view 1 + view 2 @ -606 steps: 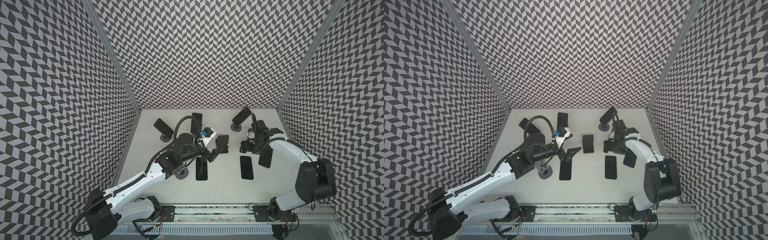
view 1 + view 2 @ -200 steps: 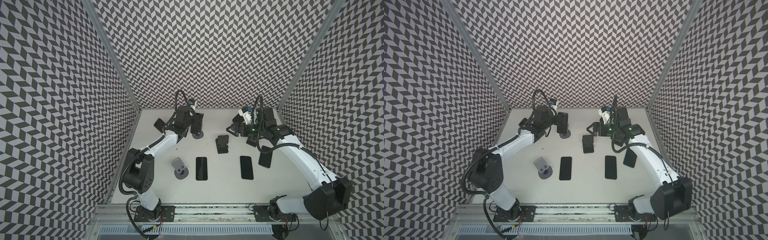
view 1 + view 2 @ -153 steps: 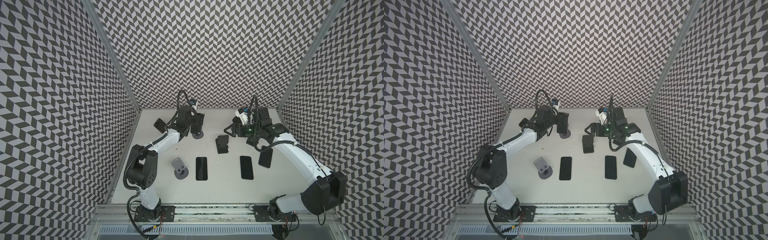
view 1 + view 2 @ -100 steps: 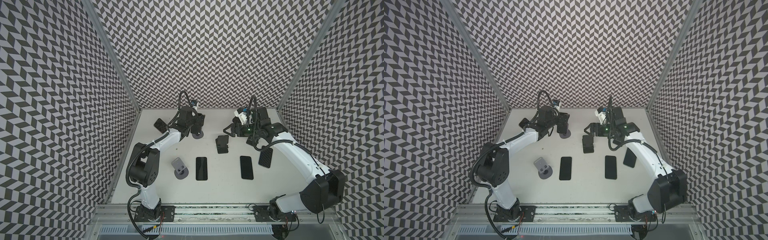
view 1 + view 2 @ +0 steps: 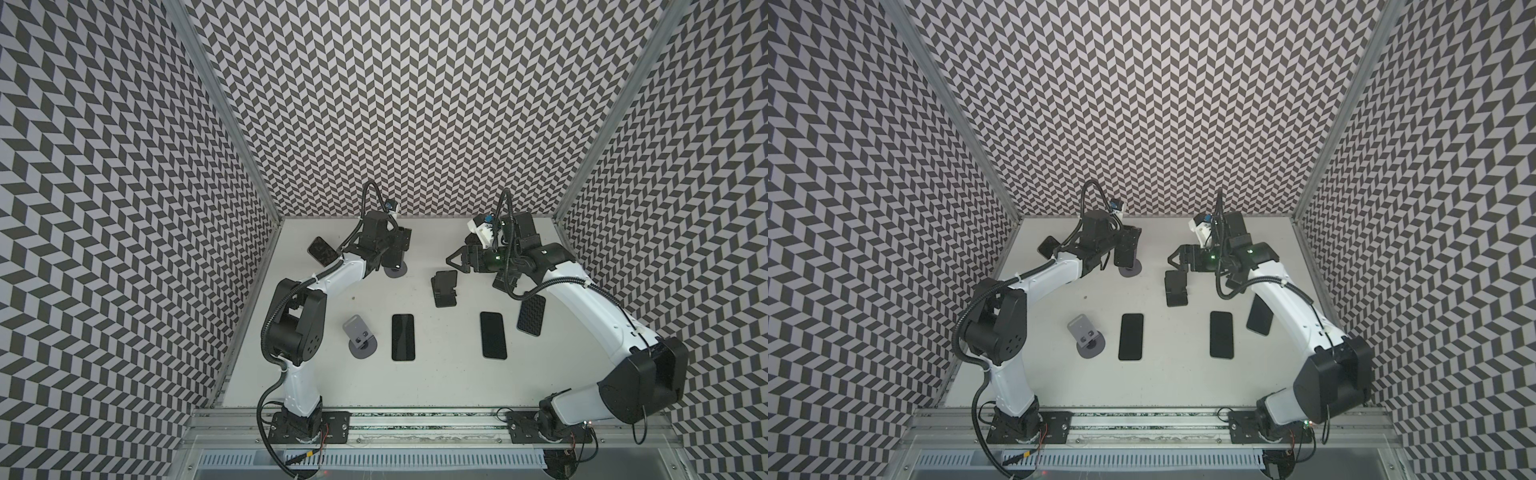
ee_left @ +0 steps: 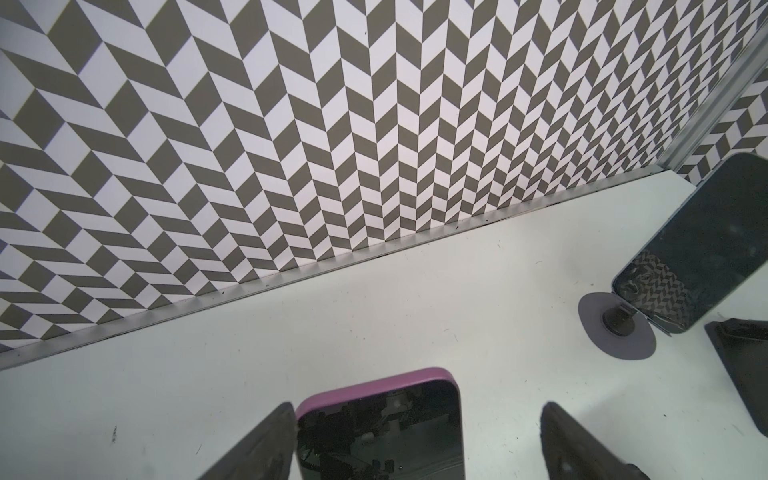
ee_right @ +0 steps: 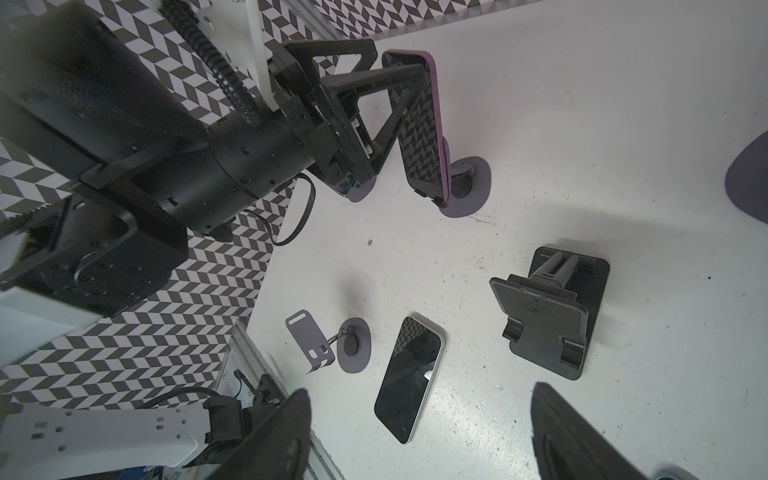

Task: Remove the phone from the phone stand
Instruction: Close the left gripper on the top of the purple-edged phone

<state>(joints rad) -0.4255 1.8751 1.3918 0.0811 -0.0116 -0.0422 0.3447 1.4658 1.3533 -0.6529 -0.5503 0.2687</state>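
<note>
A phone in a purple case (image 6: pixel 380 428) leans upright on its grey phone stand (image 7: pixel 465 183) near the back wall, seen in both top views (image 5: pixel 398 247) (image 5: pixel 1126 249). My left gripper (image 6: pixel 417 405) is open around the phone's top. One finger (image 6: pixel 266 440) touches the phone's side edge. The other finger (image 6: pixel 573 444) stands clear of it. The right wrist view shows the same straddle by the left gripper (image 7: pixel 397 60). My right gripper (image 5: pixel 451 259) (image 7: pixel 420 390) hangs open and empty above the table's middle.
An empty black stand (image 5: pixel 444 289) sits under the right gripper, and an empty grey stand (image 5: pixel 359 332) at front left. Two phones (image 5: pixel 403 336) (image 5: pixel 493 334) lie flat, a third phone (image 5: pixel 531 314) beside the right arm. Stands hold more phones at back left (image 5: pixel 322 251) and back right (image 6: pixel 706 237).
Both arms came from the table's middle to the back. In the last second the left gripper's jaws widened at the purple phone, and the right gripper shifted slightly toward the centre.
</note>
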